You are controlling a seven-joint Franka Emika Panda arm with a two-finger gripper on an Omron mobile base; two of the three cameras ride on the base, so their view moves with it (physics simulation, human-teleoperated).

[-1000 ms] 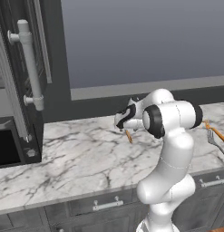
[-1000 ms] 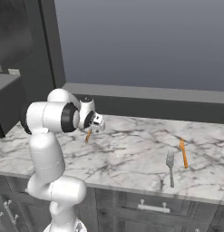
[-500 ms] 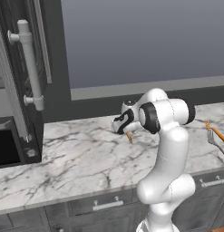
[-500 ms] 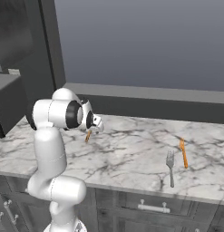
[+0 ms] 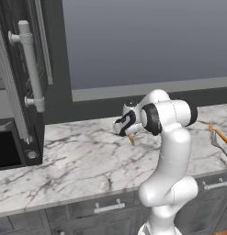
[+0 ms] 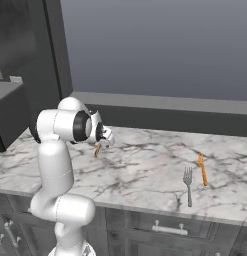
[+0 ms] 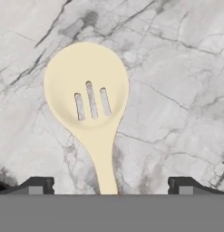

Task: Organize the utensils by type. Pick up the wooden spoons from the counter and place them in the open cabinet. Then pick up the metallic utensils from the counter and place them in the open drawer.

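Note:
A wooden spoon [image 7: 86,90] with a pale slotted bowl lies flat on the white marble counter [image 7: 177,68]. Its orange-brown handle [image 5: 131,139] pokes out under the hand and also shows in the right base view [image 6: 97,149]. My gripper [image 7: 111,186] hovers just above it, open, one fingertip on each side of the spoon's neck and neither touching it. From the base the gripper [image 5: 119,126] [image 6: 106,140] points down at the counter [image 5: 78,160]. A metallic silver fork [image 6: 188,185] and an all-orange utensil [image 6: 202,168] lie to the right. No open drawer is in view.
The tall dark cabinet door with its pale bar handle [image 5: 31,64] stands open at the left. A dark box-shaped appliance [image 6: 10,120] sits on the counter below it. Closed drawer fronts [image 5: 108,208] run under the counter edge.
The hand has come down and a little to the left over the spoon, with the jaws staying wide. Spoon, fork and all-orange utensil have not moved.

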